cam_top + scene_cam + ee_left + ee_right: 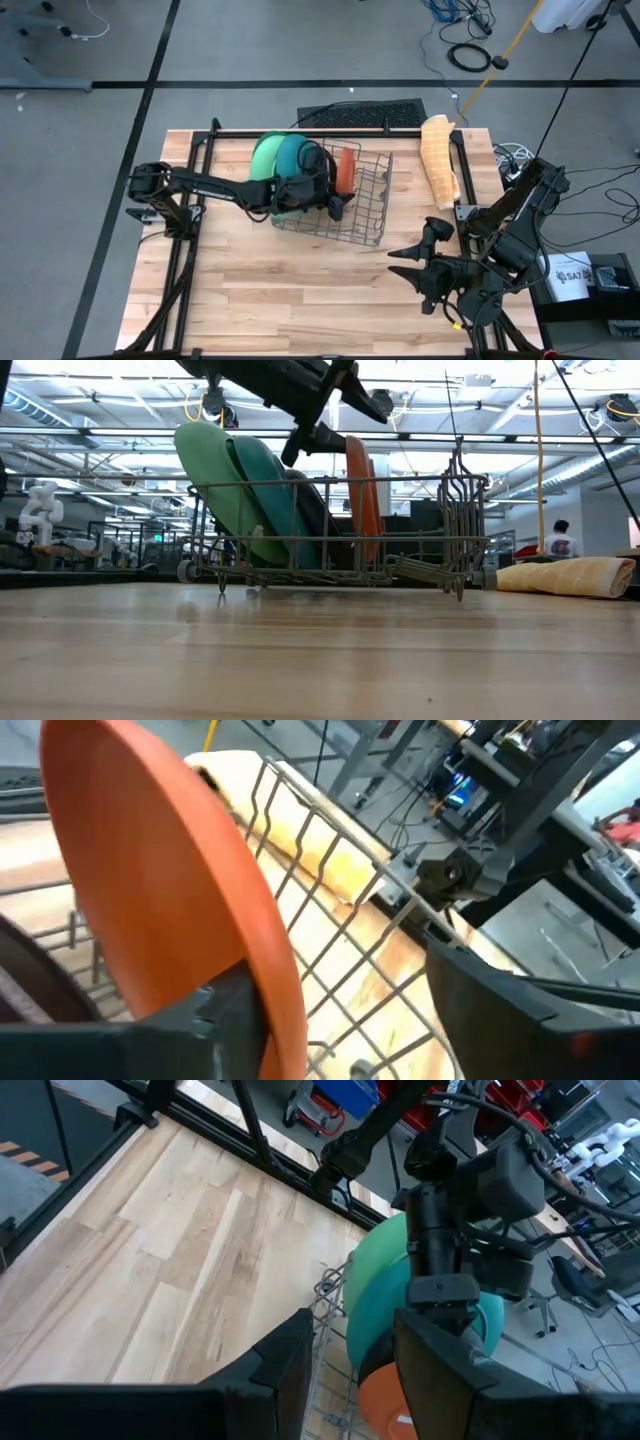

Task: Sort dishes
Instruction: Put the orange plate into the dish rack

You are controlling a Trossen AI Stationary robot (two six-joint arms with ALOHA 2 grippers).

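High view: left gripper (338,193) is sitting mid-frame over the wire rack (372,215), jaws released and straddling the orange-red plate (346,168), which is standing on edge in a rack slot. Left wrist view is showing the plate rim between the fingers (215,1020) with a gap on the far side, so nothing is being grasped.

Light-green plate (265,153) and teal plate (292,152) are standing upright in the rack's left part, just left of the orange one. All three are slotted.

Right gripper (425,268) is parked lower right of the frame over the bare surface (260,290), jaws released, empty.

Risks, as I'm reading it:
- One finger is sitting tight against the plate face. A sideways or tilted pull-out is likely dragging the plate over, tipping it into the teal one or out of its slot.
- Low view is showing the arm leaning right above the green plates; a low retreat is risking a clip on their rims.
- Rack looks light and unfixed, so a snagged wire could be shifting the whole thing.
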